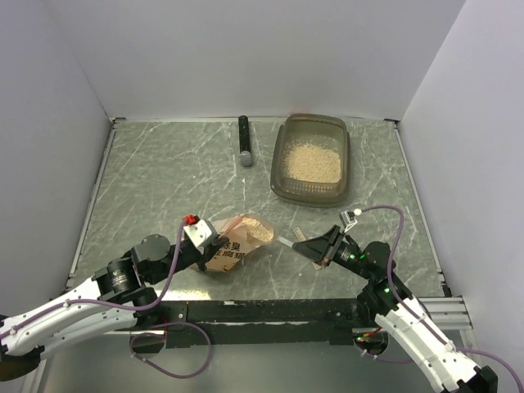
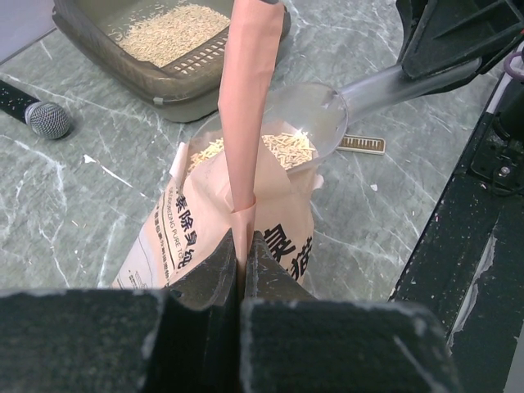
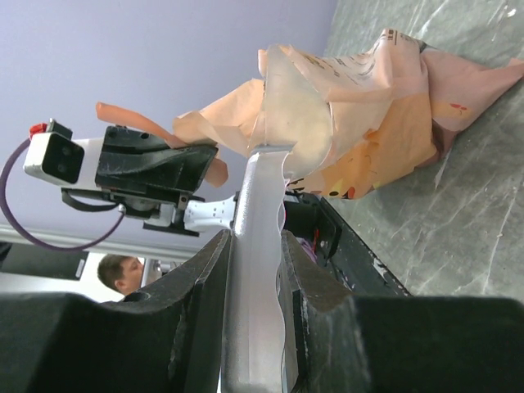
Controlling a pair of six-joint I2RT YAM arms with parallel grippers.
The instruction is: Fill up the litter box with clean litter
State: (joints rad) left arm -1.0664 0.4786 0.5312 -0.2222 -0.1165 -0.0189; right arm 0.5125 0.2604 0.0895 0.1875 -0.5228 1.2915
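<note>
Step in hand: scooping from the pouch (image 2: 205, 221), near centre of the worktop (image 1: 164, 180). Left gripper (image 2: 243, 246) has its jaws together, pinching the pouch's pink top flap and holding it up so the mouth gapes. Right gripper (image 3: 255, 246) has its jaws clamped on the handle of a clear scoop (image 2: 307, 123), whose bowl sits in the pouch mouth with litter (image 2: 282, 147) in it. The litter box (image 1: 282, 184) sits at the back, just right of centre, well apart from the pouch, with a pale layer of granules already on its floor.

Next move, I'd say: lift the scoop out level, carry it over the box, then tip. Tilting early would spill grains.

Hard to tell: how much is left in the pouch. The clear scoop barely shows from above. From the right wrist its bowl is a milky blur and the box is out of shot.
</note>
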